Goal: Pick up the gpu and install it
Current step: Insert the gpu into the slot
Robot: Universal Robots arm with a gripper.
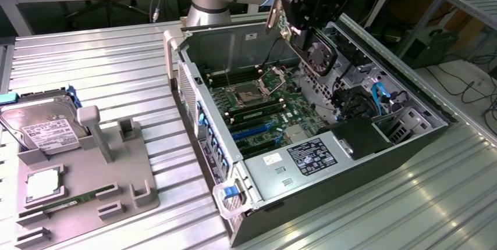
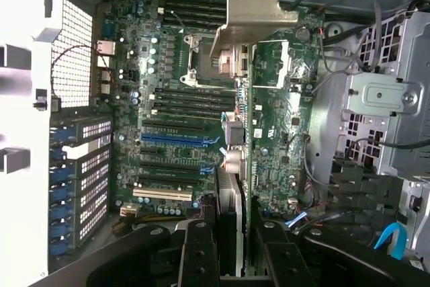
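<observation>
1. The gripper (image 1: pixel 309 29) (image 2: pixel 235 247) is seen closed on the gpu (image 1: pixel 317 55) (image 2: pixel 272 132), with a finger pressed to each face of the card.
2. The gpu is held on edge over the open computer case (image 1: pixel 350 203), above the motherboard (image 1: pixel 264 107) (image 2: pixel 175 99).
3. In the exterior view, the card's black round fan is turned toward the camera.
4. In the wrist view, the silver end bracket (image 2: pixel 252 11) is seen at the card's far end, and the blue expansion slot (image 2: pixel 178 139) lies beside the card.
5. A hard drive (image 1: pixel 39 128) and a memory stick (image 1: pixel 74 197) are held in a grey fixture (image 1: pixel 116 168) on the ribbed metal table (image 1: pixel 93 64), well apart from the case.
</observation>
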